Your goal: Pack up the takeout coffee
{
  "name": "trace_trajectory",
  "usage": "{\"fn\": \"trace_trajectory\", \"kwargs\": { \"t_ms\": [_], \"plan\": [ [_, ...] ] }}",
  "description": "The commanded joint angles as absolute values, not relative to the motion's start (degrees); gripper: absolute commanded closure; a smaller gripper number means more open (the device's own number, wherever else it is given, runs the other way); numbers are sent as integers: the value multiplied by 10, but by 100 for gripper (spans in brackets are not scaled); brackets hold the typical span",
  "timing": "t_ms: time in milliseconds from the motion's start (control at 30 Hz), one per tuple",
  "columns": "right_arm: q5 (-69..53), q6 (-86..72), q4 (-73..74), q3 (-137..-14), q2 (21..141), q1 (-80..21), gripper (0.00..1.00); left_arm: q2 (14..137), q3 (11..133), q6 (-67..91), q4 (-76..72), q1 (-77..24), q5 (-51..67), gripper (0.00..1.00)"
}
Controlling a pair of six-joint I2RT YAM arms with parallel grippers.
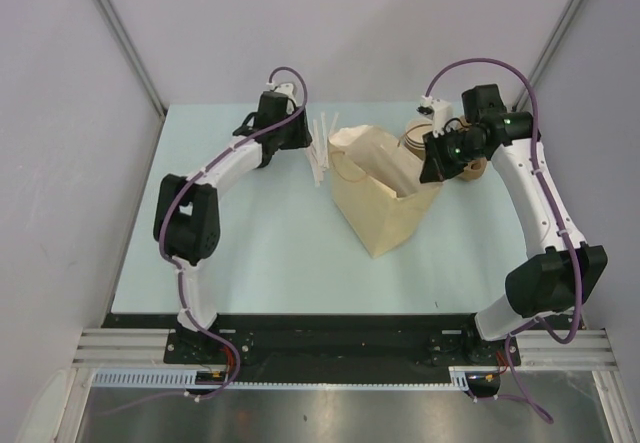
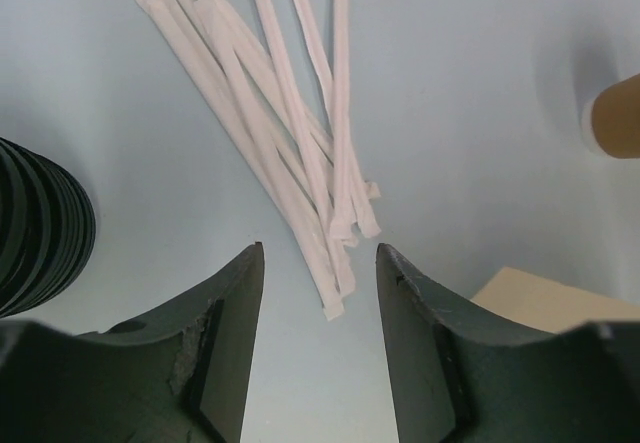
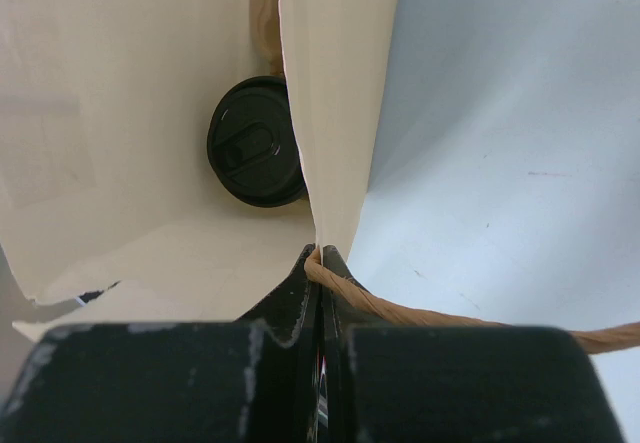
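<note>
The tan paper bag stands open in the middle of the table. The takeout coffee stands inside it, and only its round black lid shows in the right wrist view, down at the bag's bottom. My right gripper is shut on the bag's rim, beside its twisted paper handle; in the top view it sits at the bag's right edge. My left gripper is open and empty, low over the near ends of several wrapped white straws, left of the bag.
A stack of black lids stands left of the left gripper. A tan lidless cup is at its right, and a bag corner is near its right finger. Stacked paper cups stand behind the bag by the right wrist.
</note>
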State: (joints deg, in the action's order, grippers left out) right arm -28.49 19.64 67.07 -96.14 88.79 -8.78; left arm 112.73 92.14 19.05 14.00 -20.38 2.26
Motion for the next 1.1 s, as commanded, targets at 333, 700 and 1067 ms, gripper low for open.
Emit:
{"fn": "trace_trajectory", "kwargs": {
  "t_ms": [333,700,1067],
  "plan": [
    [-277,183,696,-969,872,-75,100,1230,988,178,67,-220,68,55],
    [-269,171,698,-975,881,-75,73,1351,1113,148,57,-224,92,60],
    [-268,163,692,-1006,901,-74,54,1395,1172,147,89,-229,66,61]
  ]
}}
